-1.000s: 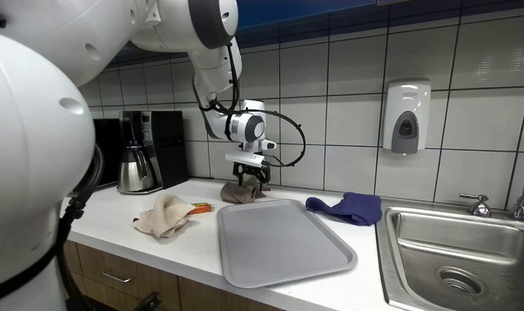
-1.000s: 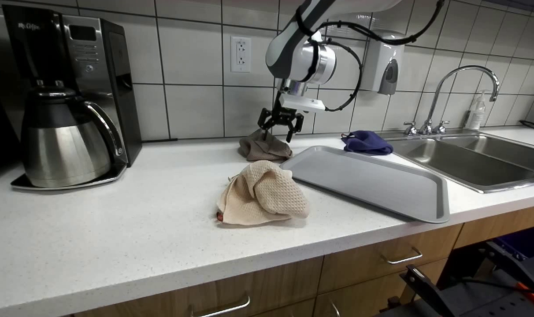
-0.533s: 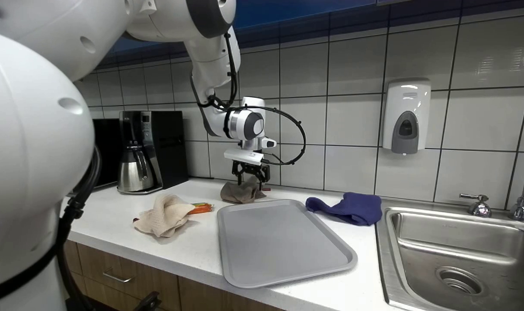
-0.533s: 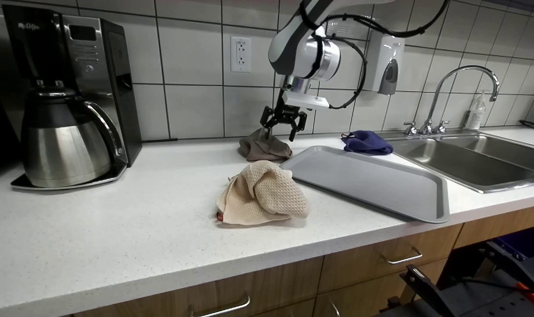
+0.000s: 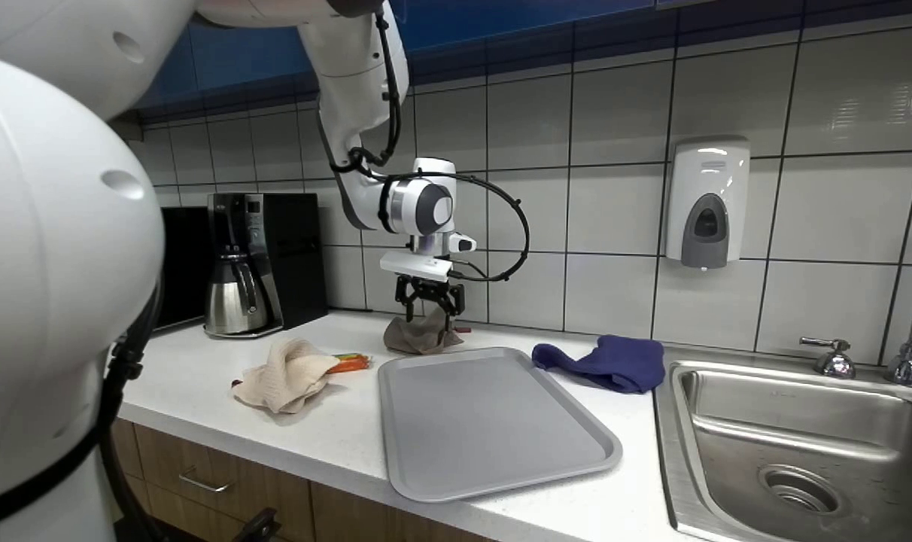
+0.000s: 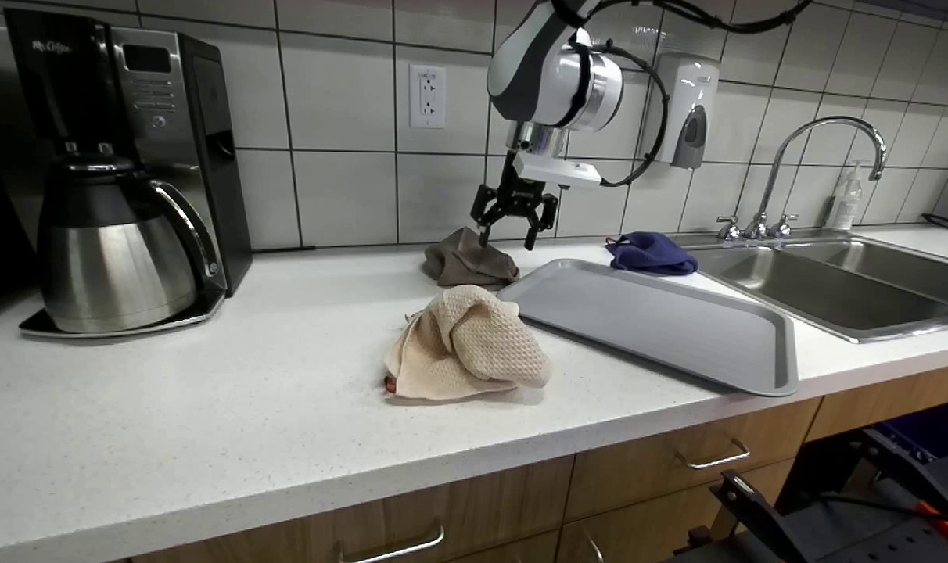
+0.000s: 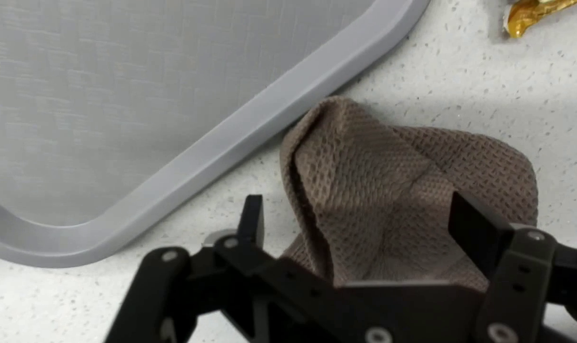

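Note:
My gripper [image 7: 355,202] is open and empty over a crumpled brown cloth [image 7: 374,181] on the counter. In the wrist view its left finger [image 7: 252,216] is over bare counter beside the cloth, and its right finger [image 7: 476,228] is over the cloth. The gripper shows in both exterior views [image 5: 429,321] [image 6: 507,241], just above the brown cloth [image 5: 414,339] [image 6: 466,266]. I cannot tell whether a fingertip touches it. A reddish bit [image 5: 463,330] sticks out behind the cloth. The grey tray [image 7: 269,112] lies close beside the cloth.
A beige cloth [image 6: 474,344] partly covers an orange item [image 5: 351,363]. A blue cloth [image 5: 614,365] lies between tray and sink [image 5: 678,452]. A coffee maker [image 5: 234,293] stands at the back. A shiny amber piece [image 7: 524,19] shows in the wrist view. A tiled wall stands behind.
The gripper has risen slightly and shifted a little left in one exterior picture and right in another. Its fingers stay open. The cloths and tray have not moved.

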`<state>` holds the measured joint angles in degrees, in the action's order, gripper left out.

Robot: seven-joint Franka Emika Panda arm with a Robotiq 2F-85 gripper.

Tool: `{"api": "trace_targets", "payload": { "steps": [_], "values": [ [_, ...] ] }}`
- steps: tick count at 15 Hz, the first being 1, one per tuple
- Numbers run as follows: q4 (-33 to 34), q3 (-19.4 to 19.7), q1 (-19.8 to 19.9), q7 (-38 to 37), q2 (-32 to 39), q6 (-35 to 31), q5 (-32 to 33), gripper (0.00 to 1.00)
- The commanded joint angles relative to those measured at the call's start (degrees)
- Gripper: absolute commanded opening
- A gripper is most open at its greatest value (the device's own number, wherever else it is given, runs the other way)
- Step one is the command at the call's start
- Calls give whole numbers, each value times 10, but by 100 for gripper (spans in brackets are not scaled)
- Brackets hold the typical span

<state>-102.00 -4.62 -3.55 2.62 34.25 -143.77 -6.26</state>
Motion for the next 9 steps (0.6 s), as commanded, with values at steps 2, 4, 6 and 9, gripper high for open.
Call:
{"api": "trace_targets", "payload": {
  "steps": [2,4,6,9],
  "values": [
    [-86,-3,3,-9,-72,-14,-1,100],
    [-112,-2,3,-11,-94,-16,-1,100],
    [-141,0,2,-13,-117,-19,0,100],
    [-185,1,0,-17,-155,-24,2,100]
  ]
}}
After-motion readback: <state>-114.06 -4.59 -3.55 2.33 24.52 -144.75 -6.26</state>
